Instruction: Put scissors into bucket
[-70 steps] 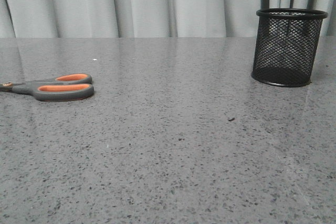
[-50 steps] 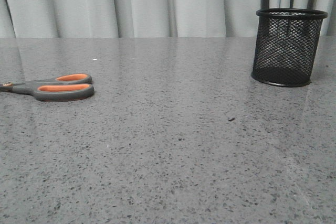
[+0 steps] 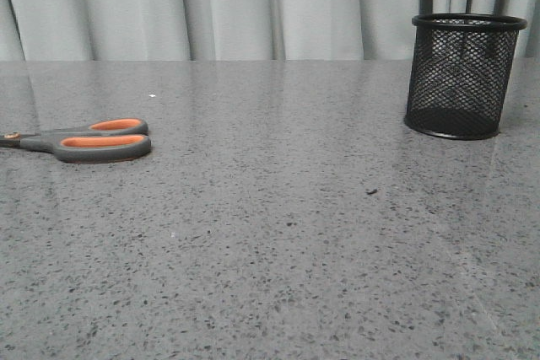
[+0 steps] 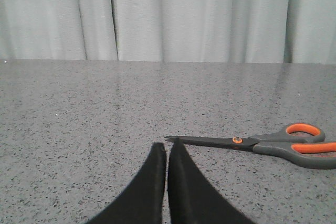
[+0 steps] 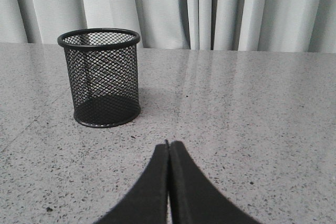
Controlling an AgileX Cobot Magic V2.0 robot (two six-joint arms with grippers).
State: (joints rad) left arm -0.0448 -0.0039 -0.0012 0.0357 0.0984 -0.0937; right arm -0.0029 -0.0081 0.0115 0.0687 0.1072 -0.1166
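The scissors [image 3: 84, 141] lie flat and closed at the table's left, grey handles with orange lining toward the middle, blades running off the left edge of the front view. They also show in the left wrist view [image 4: 262, 144], blade tip just beyond my left gripper [image 4: 167, 146], which is shut and empty. The bucket [image 3: 462, 73], a black mesh cup, stands upright at the far right; it shows in the right wrist view [image 5: 102, 77] ahead of my right gripper [image 5: 168, 143], which is shut and empty. Neither gripper shows in the front view.
The grey speckled table [image 3: 278, 233] runs back to a pale curtain [image 3: 253, 6] along its far edge. A small dark speck [image 3: 371, 191] lies on the table in front of the bucket.
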